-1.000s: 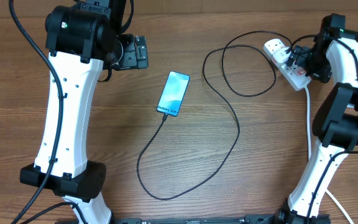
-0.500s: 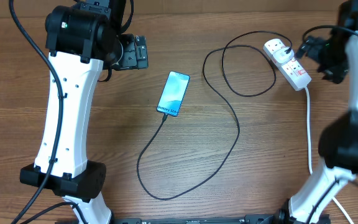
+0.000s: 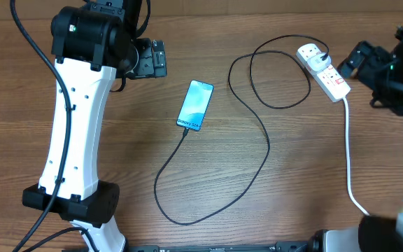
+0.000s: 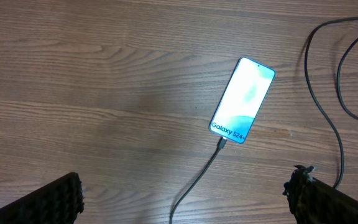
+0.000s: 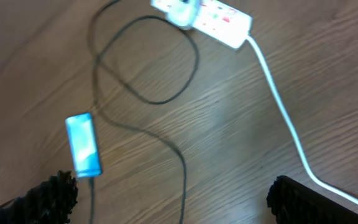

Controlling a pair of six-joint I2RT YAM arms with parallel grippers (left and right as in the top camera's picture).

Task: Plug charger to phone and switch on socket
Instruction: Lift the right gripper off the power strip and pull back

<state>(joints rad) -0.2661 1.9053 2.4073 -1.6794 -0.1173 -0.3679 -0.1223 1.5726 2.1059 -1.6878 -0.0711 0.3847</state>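
Note:
The phone [image 3: 195, 104] lies on the table with its blue screen lit; it also shows in the left wrist view [image 4: 242, 101] and the right wrist view [image 5: 82, 144]. The black charger cable [image 3: 268, 150] runs from the phone's lower edge in a long loop to a plug in the white socket strip [image 3: 323, 71], which also shows in the right wrist view [image 5: 216, 18]. My left gripper [image 3: 150, 59] is open and empty, up left of the phone. My right gripper [image 3: 369, 66] is open and empty, raised to the right of the socket.
The socket's thick white lead [image 3: 348, 154] runs down the right side of the wooden table toward the front edge. My left arm's white body [image 3: 75, 133] stands over the left of the table.
My right arm has pulled back from the socket, moving right and up. The phone, cable and left arm have not moved.

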